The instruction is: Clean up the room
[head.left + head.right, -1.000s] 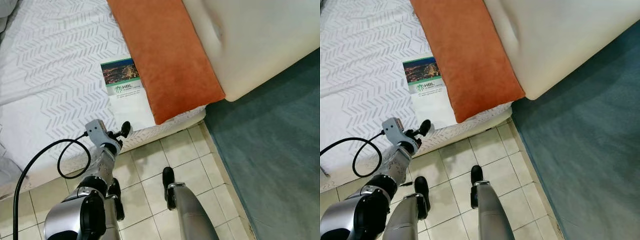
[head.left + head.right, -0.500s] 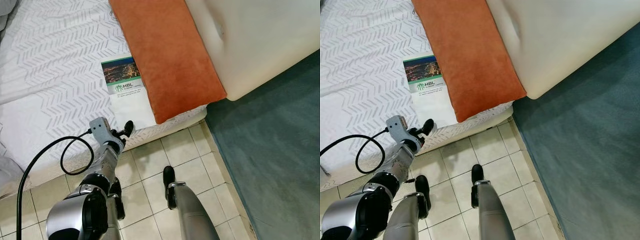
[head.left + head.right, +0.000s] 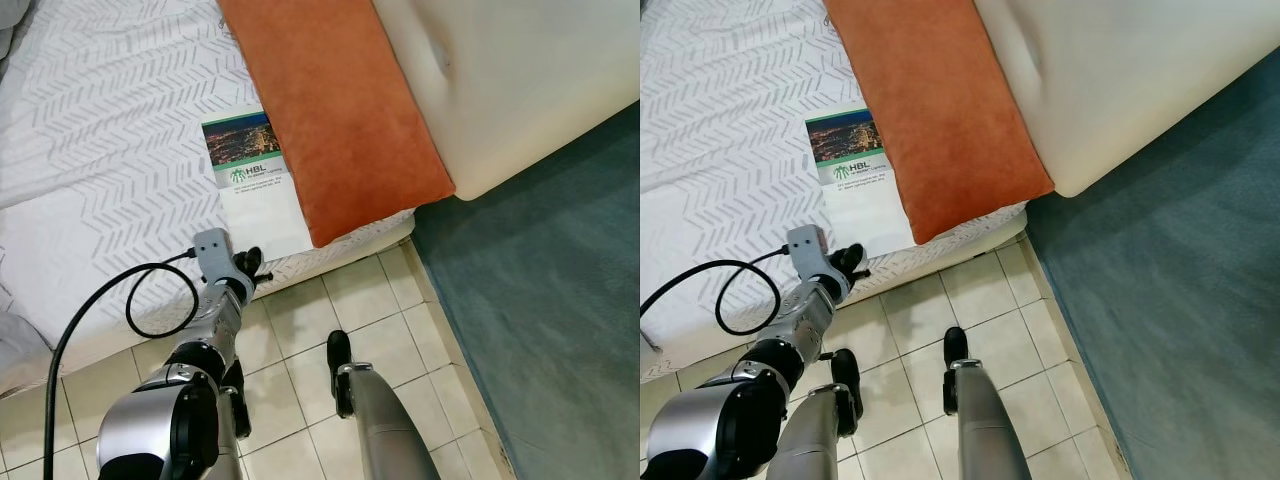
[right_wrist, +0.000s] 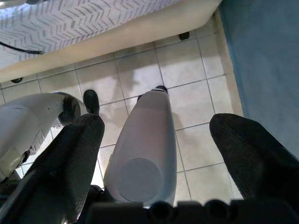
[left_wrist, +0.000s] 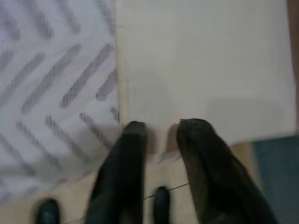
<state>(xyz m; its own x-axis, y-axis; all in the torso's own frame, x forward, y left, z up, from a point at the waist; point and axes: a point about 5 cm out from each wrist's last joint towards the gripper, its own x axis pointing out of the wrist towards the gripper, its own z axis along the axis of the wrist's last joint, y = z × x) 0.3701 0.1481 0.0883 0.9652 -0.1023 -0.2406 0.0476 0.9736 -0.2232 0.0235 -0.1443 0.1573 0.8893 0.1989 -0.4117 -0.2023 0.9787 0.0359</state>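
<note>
A white booklet (image 3: pixel 255 185) with a city photo on its top lies on the patterned bed cover (image 3: pixel 100 130), partly tucked under an orange pillow (image 3: pixel 335 110). My left gripper (image 3: pixel 250 266) is at the bed's edge, right at the booklet's near edge. In the left wrist view its fingertips (image 5: pixel 133 130) stand a narrow gap apart, both over the paper's edge (image 5: pixel 201 84). My right gripper (image 4: pixel 156 122) hangs open over the tiled floor, with nothing between its fingers.
A large cream cushion (image 3: pixel 500 80) lies beside the orange pillow. A black cable (image 3: pixel 150 300) loops from my left wrist. A teal wall rises from the floor on the right. My feet (image 3: pixel 337 350) stand on beige tiles (image 3: pixel 390 330) close to the bed.
My left gripper has barely moved and is still at the booklet's near edge. The right arm has not moved.
</note>
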